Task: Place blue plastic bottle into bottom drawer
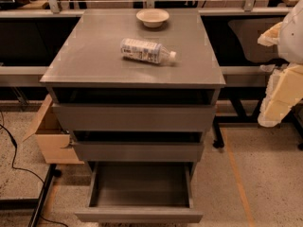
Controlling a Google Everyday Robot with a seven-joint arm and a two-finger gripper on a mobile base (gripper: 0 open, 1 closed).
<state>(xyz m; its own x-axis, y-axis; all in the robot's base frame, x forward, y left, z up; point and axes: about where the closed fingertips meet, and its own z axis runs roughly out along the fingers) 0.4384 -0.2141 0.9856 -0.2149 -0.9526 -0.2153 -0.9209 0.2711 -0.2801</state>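
The blue plastic bottle (146, 51) is a clear bottle with a whitish label and a white cap. It lies on its side in the middle of the grey cabinet's top (85, 60), cap pointing right. The bottom drawer (138, 215) is pulled out wide and its tray is empty. My gripper (265, 77) is at the right edge of the view, right of the cabinet at about the height of its top. Its cream fingers (279, 98) stand apart and hold nothing. It is well clear of the bottle.
A shallow cream bowl (152, 17) stands at the back of the cabinet top. The two upper drawers (135, 118) are slightly ajar. A cardboard box (52, 141) sits on the floor at the left, with a black cable (14, 155) beside it. Benches run behind.
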